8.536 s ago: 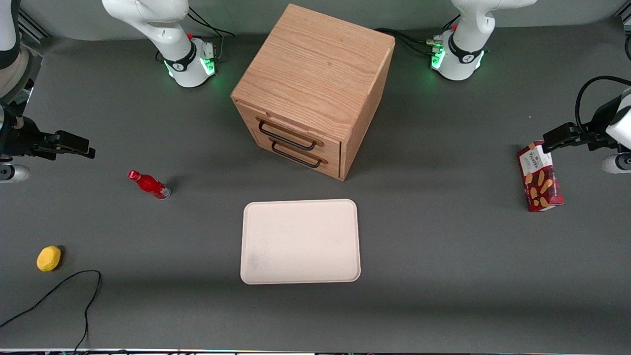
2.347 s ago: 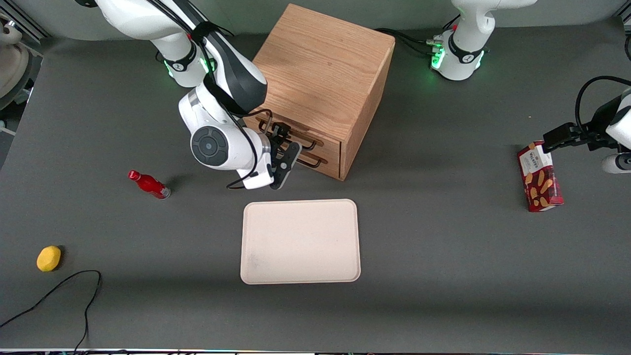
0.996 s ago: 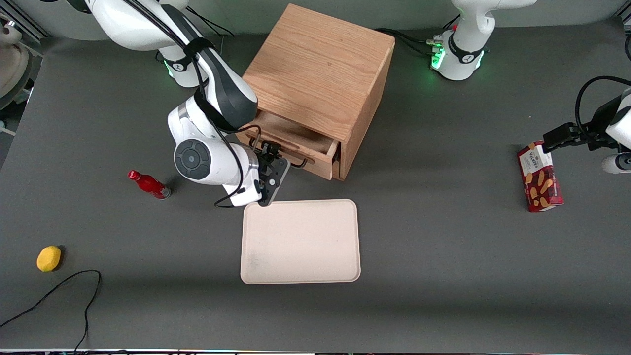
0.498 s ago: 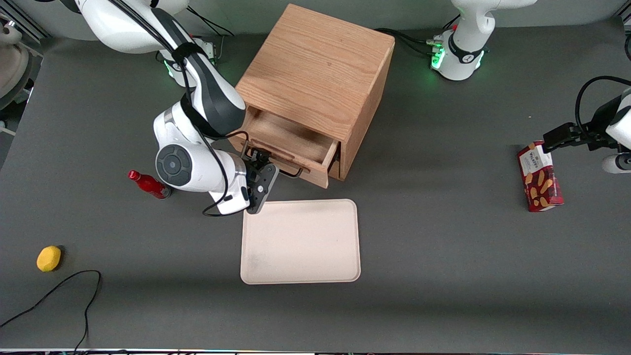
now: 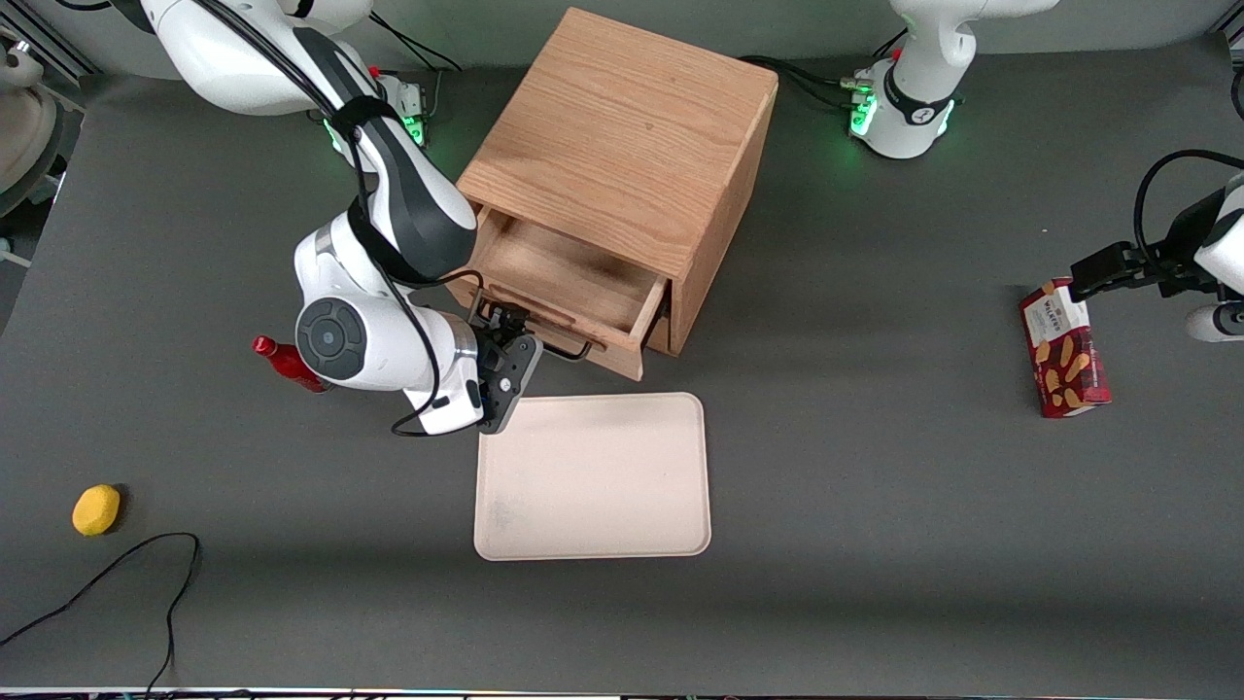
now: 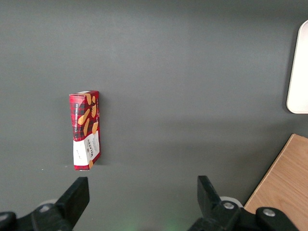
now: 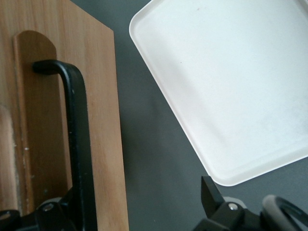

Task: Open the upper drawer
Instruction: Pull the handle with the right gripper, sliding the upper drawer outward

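The oak cabinet point(image 5: 622, 136) stands at the middle of the table. Its upper drawer point(image 5: 569, 277) is pulled well out toward the front camera, and its light-wood inside shows empty. The drawer below is hidden under it. My right gripper point(image 5: 507, 329) is at the working-arm end of the upper drawer's black bar handle point(image 5: 559, 348). In the right wrist view the gripper point(image 7: 137, 211) is open, its fingers wide apart. The handle point(image 7: 77, 134) runs along the drawer front point(image 7: 103, 120) and passes just inside one finger point(image 7: 57, 214).
A cream tray point(image 5: 593, 476) lies close in front of the open drawer and shows in the right wrist view point(image 7: 231, 82). A red bottle point(image 5: 282, 360) lies beside my arm. A yellow object point(image 5: 96, 509) and a cable point(image 5: 117, 574) are nearer the camera. A biscuit box point(image 5: 1064, 350) is near the parked arm.
My arm came in to the cabinet front, and the upper drawer slid out toward the front camera with the gripper at its handle. In the last half second it came out only slightly more.
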{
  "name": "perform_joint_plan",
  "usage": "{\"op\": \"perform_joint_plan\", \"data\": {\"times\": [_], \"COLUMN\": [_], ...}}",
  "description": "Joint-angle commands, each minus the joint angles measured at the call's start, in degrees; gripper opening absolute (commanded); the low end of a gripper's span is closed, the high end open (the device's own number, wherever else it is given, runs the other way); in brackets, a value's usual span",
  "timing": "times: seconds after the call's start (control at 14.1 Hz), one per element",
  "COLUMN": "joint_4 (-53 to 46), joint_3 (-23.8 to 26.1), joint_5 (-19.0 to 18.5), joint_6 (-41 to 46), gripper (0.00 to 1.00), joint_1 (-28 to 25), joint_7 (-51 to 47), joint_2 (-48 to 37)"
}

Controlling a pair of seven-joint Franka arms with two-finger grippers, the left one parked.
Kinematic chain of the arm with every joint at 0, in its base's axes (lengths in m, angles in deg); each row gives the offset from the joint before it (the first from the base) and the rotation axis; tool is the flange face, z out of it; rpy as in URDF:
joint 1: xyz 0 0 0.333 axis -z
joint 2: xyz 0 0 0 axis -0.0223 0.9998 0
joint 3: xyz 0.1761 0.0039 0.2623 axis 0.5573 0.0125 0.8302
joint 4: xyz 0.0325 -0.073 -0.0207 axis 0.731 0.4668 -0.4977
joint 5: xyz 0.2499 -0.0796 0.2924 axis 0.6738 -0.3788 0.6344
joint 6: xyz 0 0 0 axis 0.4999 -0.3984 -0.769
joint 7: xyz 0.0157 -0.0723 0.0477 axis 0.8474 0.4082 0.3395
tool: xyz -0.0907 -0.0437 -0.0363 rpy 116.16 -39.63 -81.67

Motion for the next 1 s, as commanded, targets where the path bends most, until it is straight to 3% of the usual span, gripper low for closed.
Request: {"op": "perform_joint_plan", "data": {"times": [0.0,0.92], "joint_4": [-3.39,-9.72], "joint_3": [0.14,0.14], "joint_5": [-0.27,-0.27], "joint_6": [0.41,0.5], "gripper": [1.0,1.0], "joint_1": [0.92,2.68], "joint_7": [1.58,1.58], "joint_2": [2.29,6.16]}}
